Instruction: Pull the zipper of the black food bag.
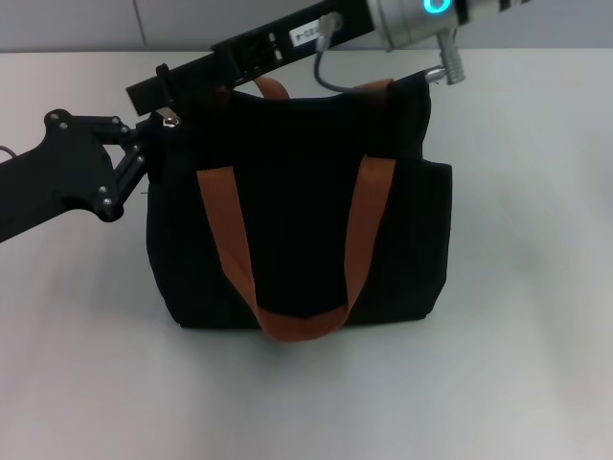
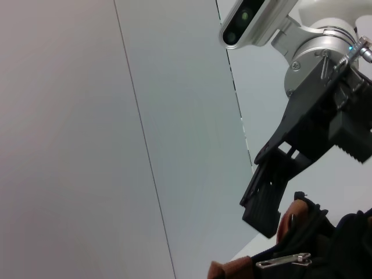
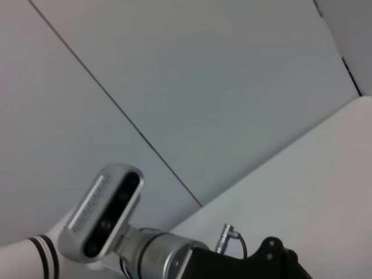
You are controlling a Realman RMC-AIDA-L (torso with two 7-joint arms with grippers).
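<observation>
Upright black food bag [image 1: 306, 211], zipper [image 1: 170, 121] at left corner.

Head cam: high, looking forward and down on the white table [image 1: 536, 364]; black food bag [image 1: 297, 220] mid-frame, one arm enters at the far edge, the other at the left, wall strip along the top.

Left wrist cam: low by the bag's top edge, tilted up toward the wall [image 2: 87, 116]. Close on the zipper [image 2: 285, 261] and the right gripper [image 2: 270, 200]; head view shares both.

Right wrist cam: also tilted up, mostly wall, table's far part at one side. It catches the left arm's wrist camera [image 3: 102, 212] close by.
</observation>
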